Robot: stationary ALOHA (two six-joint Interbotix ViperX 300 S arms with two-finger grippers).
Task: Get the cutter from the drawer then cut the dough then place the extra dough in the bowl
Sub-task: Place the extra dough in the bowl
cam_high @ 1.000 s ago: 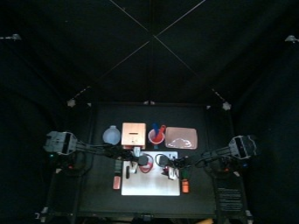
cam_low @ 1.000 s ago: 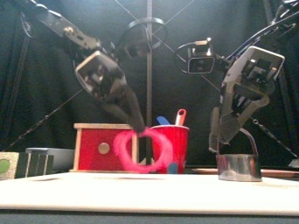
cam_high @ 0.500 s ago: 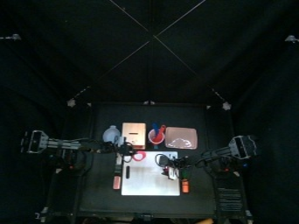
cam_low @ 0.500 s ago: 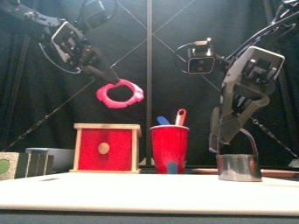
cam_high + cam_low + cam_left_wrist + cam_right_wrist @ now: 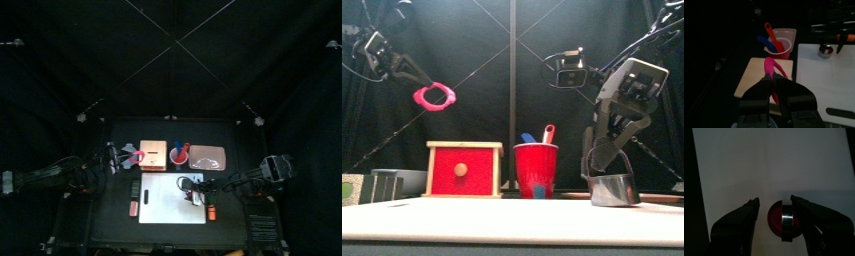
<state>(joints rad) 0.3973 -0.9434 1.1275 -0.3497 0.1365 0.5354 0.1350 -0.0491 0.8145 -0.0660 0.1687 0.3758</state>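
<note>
A pink ring of dough [image 5: 433, 95] hangs high at the left, above the level of the wooden box [image 5: 464, 170]. My left gripper [image 5: 772, 82] is shut on it, and the dough [image 5: 771, 69] stands as a thin strip between the jaws. In the top view the left gripper [image 5: 132, 160] is beside the blue-grey bowl [image 5: 126, 152]. My right gripper [image 5: 609, 165] is open around the metal cutter [image 5: 615, 190], which stands on the white board [image 5: 771, 168]. A red disc of dough fills the cutter [image 5: 784, 219].
The red cup [image 5: 536, 168] with a blue and a red knife stands next to the box. The pink tray [image 5: 207, 157] lies at the back right. Small things lie along the sides of the board [image 5: 167, 200].
My left gripper has lifted the dough ring off the board and carried it up and to the left, toward the bowl. The right gripper and cutter have not moved.
</note>
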